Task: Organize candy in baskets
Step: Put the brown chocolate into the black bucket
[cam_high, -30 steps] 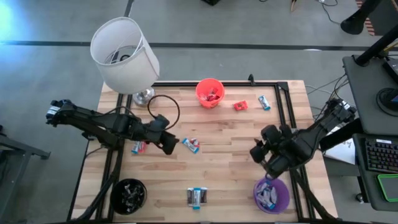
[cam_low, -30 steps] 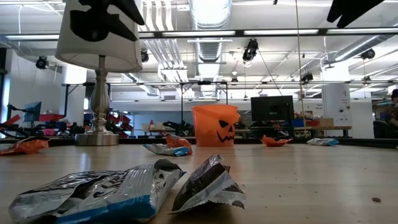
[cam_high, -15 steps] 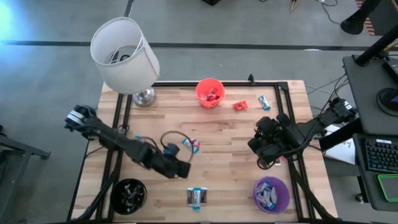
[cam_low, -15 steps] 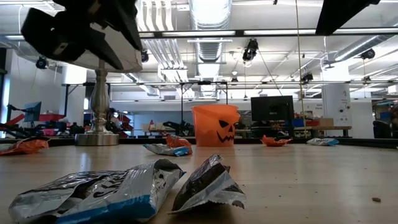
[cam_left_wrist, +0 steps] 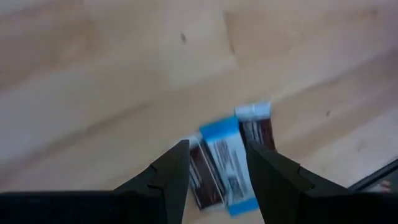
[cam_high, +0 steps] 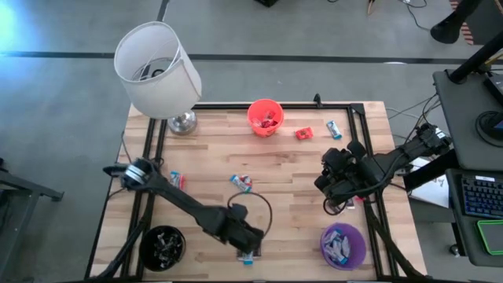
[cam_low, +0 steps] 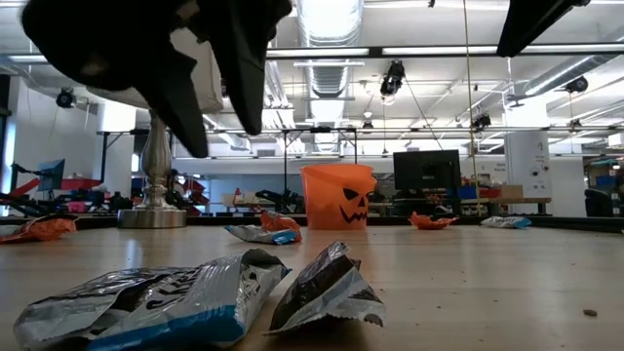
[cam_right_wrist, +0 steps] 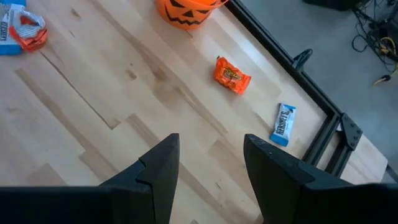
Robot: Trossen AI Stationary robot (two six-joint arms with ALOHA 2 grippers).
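The pale plank wooden table carried a round orange-red plastic bucket at its far edge; the left gripper hung part open and empty over three small crinkly blue or brown wrapped candies near the front edge; light, soft, probably slippery, best pinched across the middle; the right gripper waited open

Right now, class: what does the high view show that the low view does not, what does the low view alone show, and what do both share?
Only the high view shows the purple bucket and the black bucket. Only the low view shows the pumpkin face and the room behind. Both show the orange bucket, the lamp and the open left gripper above three wrappers.
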